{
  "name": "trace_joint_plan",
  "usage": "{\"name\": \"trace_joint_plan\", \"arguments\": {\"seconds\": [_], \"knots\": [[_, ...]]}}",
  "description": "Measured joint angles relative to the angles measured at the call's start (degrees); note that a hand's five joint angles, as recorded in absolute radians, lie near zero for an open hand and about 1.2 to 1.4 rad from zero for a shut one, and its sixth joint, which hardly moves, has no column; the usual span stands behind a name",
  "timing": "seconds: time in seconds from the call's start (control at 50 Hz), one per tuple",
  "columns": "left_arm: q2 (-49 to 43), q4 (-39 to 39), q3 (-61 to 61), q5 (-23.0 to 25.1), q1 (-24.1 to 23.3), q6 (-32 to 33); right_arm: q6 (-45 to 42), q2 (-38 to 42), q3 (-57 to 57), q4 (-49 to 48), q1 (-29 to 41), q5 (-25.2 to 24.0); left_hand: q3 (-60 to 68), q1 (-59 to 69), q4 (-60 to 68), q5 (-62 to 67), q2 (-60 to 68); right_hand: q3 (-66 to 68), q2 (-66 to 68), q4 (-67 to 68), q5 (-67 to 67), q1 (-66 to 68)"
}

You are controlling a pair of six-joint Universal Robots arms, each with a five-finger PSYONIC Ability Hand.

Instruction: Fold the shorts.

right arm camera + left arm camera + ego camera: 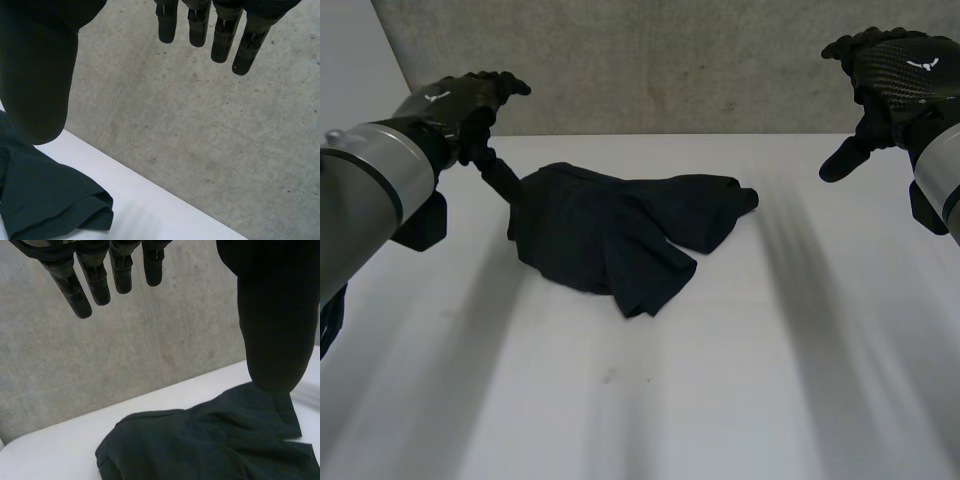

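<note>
Dark shorts (pixel 620 235) lie crumpled in a heap at the middle back of the white table (pixel 650 400). My left hand (pixel 465 105) hovers above the table just left of the heap, its fingers (pixel 95 280) straight and its thumb pointing down towards the cloth's left edge without holding it. In the left wrist view the shorts (pixel 210 445) lie below the thumb. My right hand (pixel 890 75) hangs high at the right, well apart from the cloth, with straight fingers (pixel 220 35) and nothing in it. One edge of the shorts (pixel 50 200) lies below and to the left of its thumb.
A grey concrete wall (pixel 660 60) runs behind the table's back edge. Bare white table stretches in front of the heap and to both sides.
</note>
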Motion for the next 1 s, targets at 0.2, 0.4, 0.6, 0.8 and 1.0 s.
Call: {"name": "trace_joint_plan", "arguments": {"seconds": [0.2, 0.4, 0.6, 0.8, 1.0], "knots": [[-11.38, 4.52, 2.97, 0.29, 0.43, 9.85, -7.95, 0.62, 0.8, 0.16, 0.69, -3.19, 0.0, 0.2, 0.0, 0.0, 0.0, 0.0, 0.0, 0.0, 0.0, 0.0], [-29.51, 10.93, 12.82, 1.33, 2.14, 22.81, -14.2, 2.12, 4.85, 0.08, 0.83, -4.74, 0.0, 0.2, 0.0, 0.0, 0.0, 0.0, 0.0, 0.0, 0.0, 0.0], [-43.81, 11.05, 25.22, 2.81, 3.19, 27.41, -14.33, 2.65, 11.76, -1.96, 0.15, -4.62, 15.16, 20.21, 15.95, 15.02, 17.08, 0.0, 0.0, 0.0, 0.0, 0.0], [-45.15, 13.42, 28.95, -5.35, 3.21, 31.31, -14.31, 2.52, 14.66, -3.74, 0.08, -4.73, 53.69, 56.28, 56.49, 23.47, 56.07, 0.0, 0.0, 0.0, 0.0, 0.0], [-31.81, 22.72, 27.16, -13.99, 6.99, 33.64, -14.25, 2.42, 15.06, -3.7, 0.71, -4.75, 55.6, 56.41, 56.52, 23.47, 56.68, 0.0, 0.0, 0.0, 0.0, 0.0]]}}
